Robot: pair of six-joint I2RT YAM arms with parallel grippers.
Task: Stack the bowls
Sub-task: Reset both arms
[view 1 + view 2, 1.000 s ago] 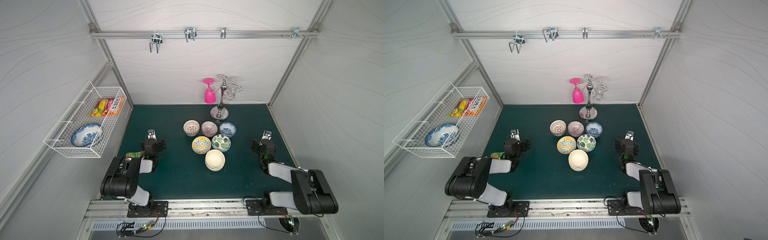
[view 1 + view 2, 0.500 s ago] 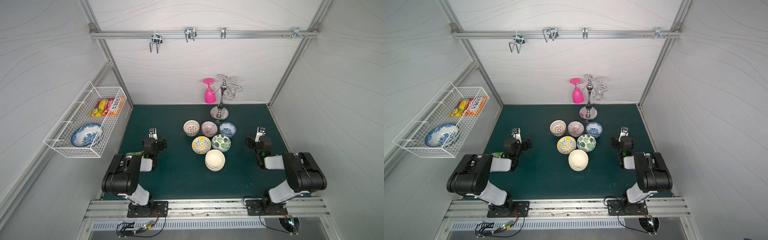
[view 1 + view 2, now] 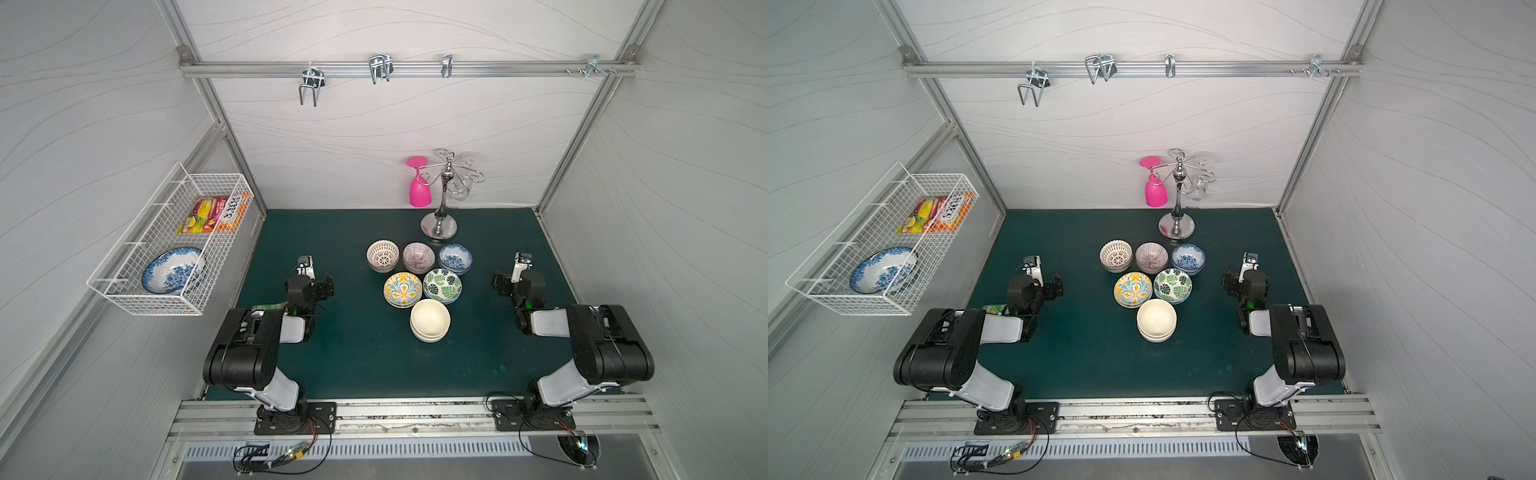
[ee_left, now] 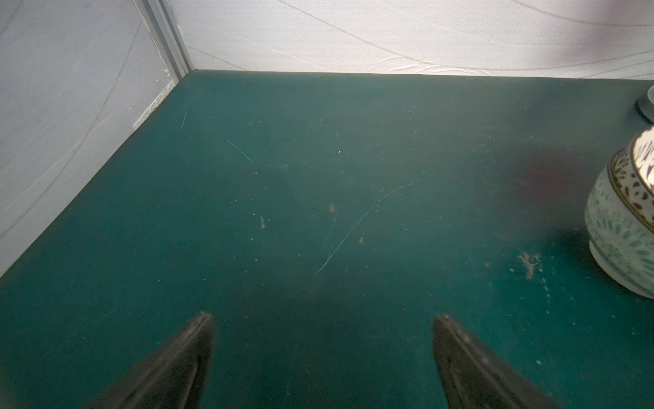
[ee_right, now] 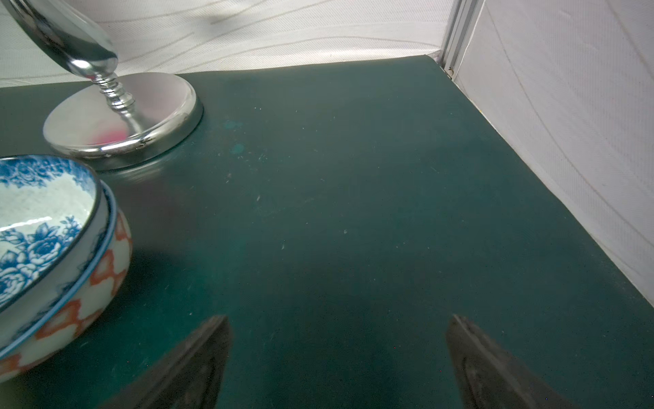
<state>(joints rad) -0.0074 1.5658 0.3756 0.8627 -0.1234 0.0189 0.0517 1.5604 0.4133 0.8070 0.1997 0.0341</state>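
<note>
Six piles of bowls are sitting in a tight triangle at the middle of the dark green worktop point(image 3: 365, 353) in both top views. Three are forming the upper row: a white lattice bowl point(image 3: 381, 254), a pink-purple striped bowl point(image 3: 418, 256) and a blue-and-white bowl point(image 3: 455, 257). Two are lying below them, a yellow-blue floral bowl point(image 3: 402, 289) and a green leaf bowl point(image 3: 443, 284), and one plain cream bowl point(image 3: 429, 320) is sitting lowest. The cream one is showing a second rim beneath it. In the right wrist view the blue-and-white one point(image 5: 46, 226) is nesting in a bowl with orange diamonds on its outside.

The left claw point(image 4: 323, 318) is hanging over bare worktop with its two black tips spread wide apart and gripping nothing, and the lattice bowl point(image 4: 626, 230) is showing at the right edge of that frame. The right claw point(image 5: 339, 320) is likewise standing wide apart and empty.

One chrome stand point(image 3: 439, 226) is standing just above the bowls, carrying one pink glass point(image 3: 419, 191) and one clear glass point(image 3: 461, 189), both upside down. One wire basket point(image 3: 124, 286) at the left of the frame is holding one blue-and-white dish point(image 3: 172, 270) and colourful snack packets, whose printing is too small to read.
</note>
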